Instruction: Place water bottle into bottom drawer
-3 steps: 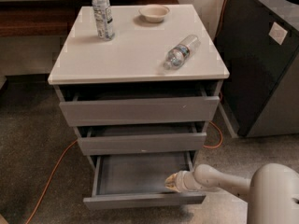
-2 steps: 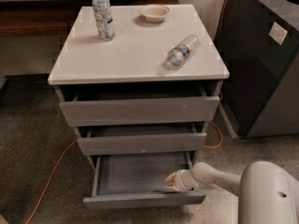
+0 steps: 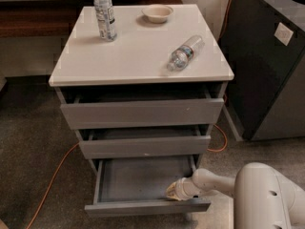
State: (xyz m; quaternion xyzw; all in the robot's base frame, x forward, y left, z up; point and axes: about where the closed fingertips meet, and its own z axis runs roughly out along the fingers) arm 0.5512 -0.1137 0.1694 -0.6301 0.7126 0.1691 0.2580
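The water bottle [image 3: 185, 53] lies on its side on the white cabinet top [image 3: 138, 56], near the right front edge. The bottom drawer [image 3: 138, 179] is pulled out and shows a plain grey inside with nothing but the gripper in it. My gripper [image 3: 174, 191] is low in the drawer's right front corner, just behind the drawer front, far below the bottle. My white arm [image 3: 264, 194] reaches in from the lower right.
A taller clear bottle with a white cap [image 3: 105, 13] stands upright at the back left of the top. A pale bowl [image 3: 157, 13] sits at the back. The two upper drawers [image 3: 143, 112] are slightly ajar. A dark cabinet [image 3: 267, 66] stands to the right. An orange cable [image 3: 52, 180] runs on the carpet.
My arm's white body has come further into view from the lower right. The gripper stays in the drawer's right front corner. The bottle has not moved.
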